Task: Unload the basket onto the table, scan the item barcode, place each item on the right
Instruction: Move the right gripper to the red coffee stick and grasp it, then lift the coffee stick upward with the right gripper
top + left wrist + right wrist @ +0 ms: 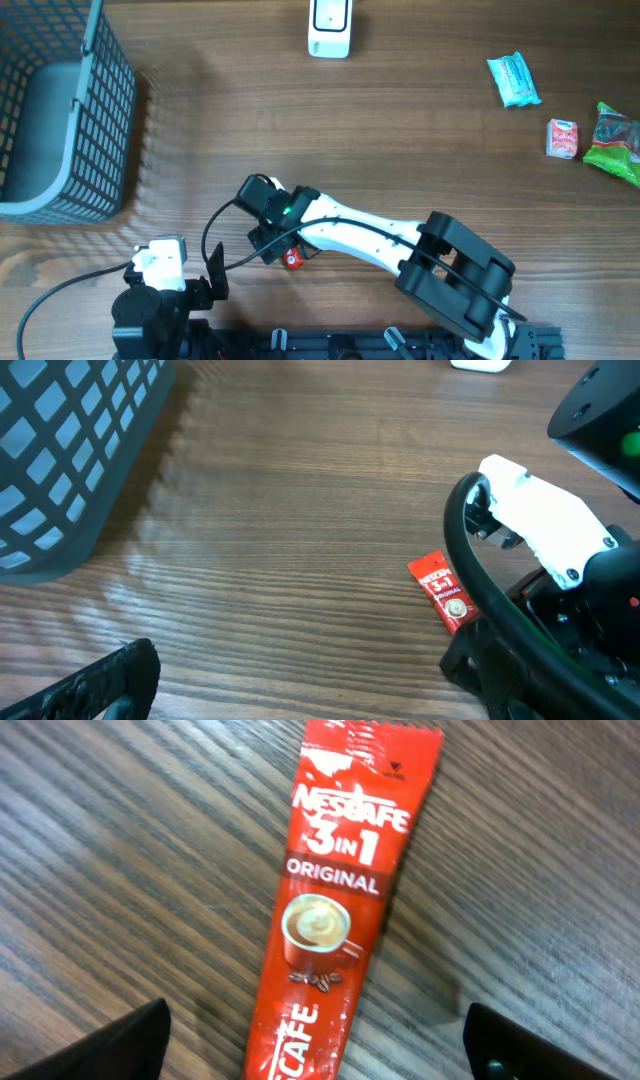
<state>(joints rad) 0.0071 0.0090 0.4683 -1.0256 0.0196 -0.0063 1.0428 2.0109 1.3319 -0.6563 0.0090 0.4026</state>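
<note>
The wooden desk [400, 130] takes up the whole overhead view. A grey mesh basket [60, 110] stands at its far left corner. The right arm [400, 240], white and black, reaches in from the near right toward the middle of the near edge. The left arm sits folded at the near left, and its tool [185, 278] is spread wide with nothing in it (only one dark finger [95, 685] shows clearly in its own camera).

A white device [330, 30] lies at the far edge, well apart from both arms. Three packets lie at the right side: a green one [615, 143], a teal one [514, 80] and a small red and white box [563, 138].

The sachet [330, 920], red and printed "Nescafé 3 in 1 Original", lies flat on the desk, printed face up, directly under the right tool [325, 1055]. That tool is spread, one finger on each side of the sachet, and neither is touching it.
</note>
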